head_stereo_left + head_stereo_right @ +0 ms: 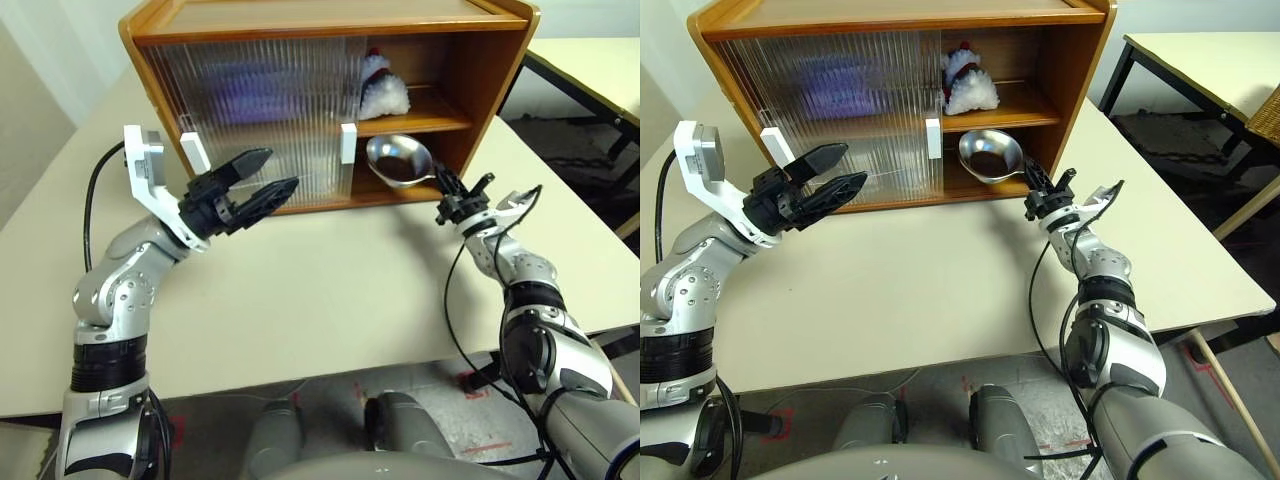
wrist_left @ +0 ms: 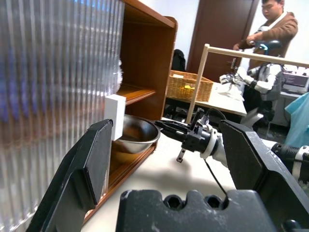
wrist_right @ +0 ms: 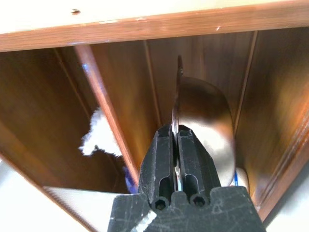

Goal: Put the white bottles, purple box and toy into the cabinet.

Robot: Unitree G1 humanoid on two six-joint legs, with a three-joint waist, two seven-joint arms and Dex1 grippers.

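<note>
- On the cabinet's [image 1: 300,30] inner shelf, behind the open right half, sits the toy [image 1: 380,90]; a blue and purple blur shows through the ribbed doors [image 1: 260,110], perhaps the purple box; I cannot tell it for sure, nor where the white bottles stand.
- Below the shelf, at about five o'clock from the toy, a metal bowl [image 1: 398,160] tilts at the cabinet's lower opening; the right gripper [image 3: 176,159] has its jaws clenched on the bowl's thin rim.
- At nine o'clock from the bowl, across the bench [image 1: 330,300], the left gripper [image 1: 262,180] hovers with jaws released and spread wide, just before the door's white handle [image 1: 194,150]; it holds nothing.
- Judged step: the bowl is being set into the lower compartment; next the jaws must let go and draw back clear.
- Right wrist view gives the pinch on the rim and the toy's white fluff beyond the shelf edge; left wrist view shows a second handle [image 2: 115,116] beside the bowl, and a person [image 2: 270,29] at a far table.
</note>
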